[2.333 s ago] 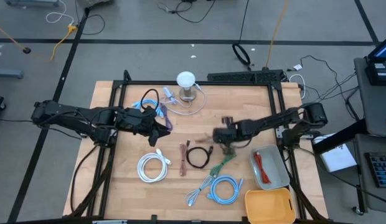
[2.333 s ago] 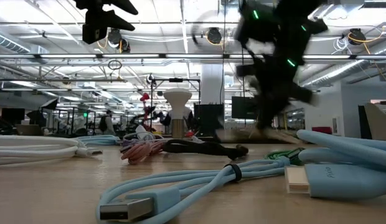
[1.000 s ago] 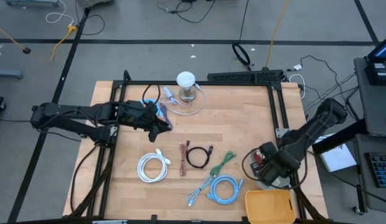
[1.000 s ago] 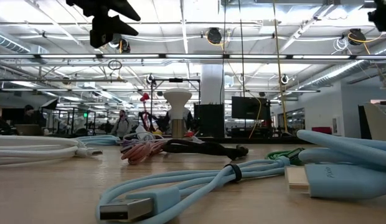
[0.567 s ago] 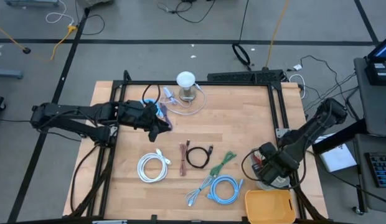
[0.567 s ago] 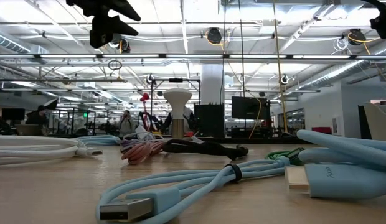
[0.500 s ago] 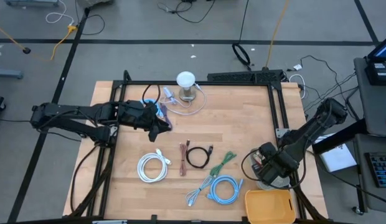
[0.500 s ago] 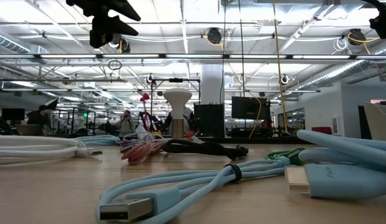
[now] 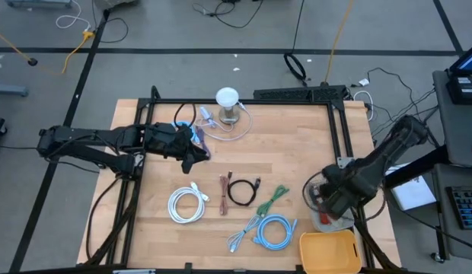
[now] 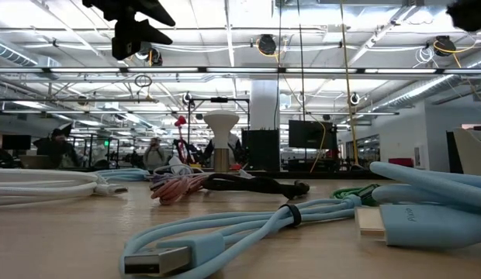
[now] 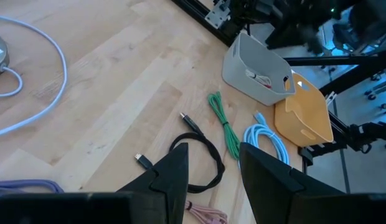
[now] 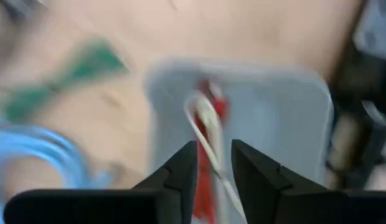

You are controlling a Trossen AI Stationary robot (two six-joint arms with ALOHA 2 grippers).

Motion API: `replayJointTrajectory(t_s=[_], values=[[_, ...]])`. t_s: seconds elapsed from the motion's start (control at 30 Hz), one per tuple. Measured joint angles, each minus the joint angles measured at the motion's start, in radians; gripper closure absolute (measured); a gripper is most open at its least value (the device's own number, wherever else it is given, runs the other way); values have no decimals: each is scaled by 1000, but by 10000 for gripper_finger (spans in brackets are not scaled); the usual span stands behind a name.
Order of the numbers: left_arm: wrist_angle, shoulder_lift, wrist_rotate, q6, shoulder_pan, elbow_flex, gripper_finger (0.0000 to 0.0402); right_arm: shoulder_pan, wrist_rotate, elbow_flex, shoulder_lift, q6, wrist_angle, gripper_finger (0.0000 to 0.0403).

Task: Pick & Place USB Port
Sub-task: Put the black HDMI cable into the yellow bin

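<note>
Here the right gripper (image 12: 213,167) hangs over the grey bin (image 9: 332,215) at the table's right edge, its two fingers (image 12: 180,171) parted by a narrow gap with nothing between them. Below them, inside the bin, lie a red cable (image 12: 210,149) and a pale one across it — blurred, so their ends cannot be made out. From above, the arm hides most of the bin. The left gripper (image 11: 213,163) waits above the table's left side, fingers spread and empty.

Two bins in all: the grey one and a yellow bin (image 9: 330,253) just beside it at the front corner. On the bare wood (image 9: 289,152) lie six loose cables — white coil (image 9: 186,204), pink cable (image 9: 223,195), black loop (image 9: 242,190), green cable (image 9: 272,199), light-blue USB cable and blue coil (image 9: 272,230) — plus a bundle half under the left arm, too hidden to count. A white lamp (image 9: 228,101) stands at the back.
</note>
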Motion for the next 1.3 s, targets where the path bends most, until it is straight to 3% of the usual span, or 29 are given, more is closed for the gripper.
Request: replayJointTrajectory(t_s=[0.13, 0.27, 0.4, 0.47, 0.53, 0.6, 0.67, 0.8, 0.93, 1.13, 1.3], values=[[11, 0, 0, -1, 0, 0, 257, -40, 279, 51, -79, -39, 13, 317], [41, 0, 0, -16, 0, 0, 257, -97, 585, 82, -145, -241, 155, 318], [68, 0, 0, -34, 0, 0, 257, -166, 847, 65, -184, -744, 545, 318], [80, 0, -7, -37, 0, 0, 256, -212, 867, 33, -185, -1051, 796, 318], [79, 0, -33, -51, -4, 0, 257, -276, 769, -13, -175, -1298, 1035, 318], [70, 5, -63, -62, -14, 0, 257, -357, 556, -56, -151, -1412, 1188, 319], [42, 17, -80, -74, -27, 0, 257, -437, 344, -77, -97, -1388, 1234, 319], [-37, 76, -50, -134, -38, 1, 257, -547, 37, -85, 40, -1265, 1174, 319], [-52, 131, -4, -146, -71, 1, 257, -583, -110, -84, 169, -1252, 1180, 319], [-11, 134, -44, -159, -118, 1, 257, -575, -278, -84, 330, -1404, 1212, 319], [-11, 125, -61, -159, -124, 1, 257, -529, -336, -83, 405, -1549, 1297, 319]])
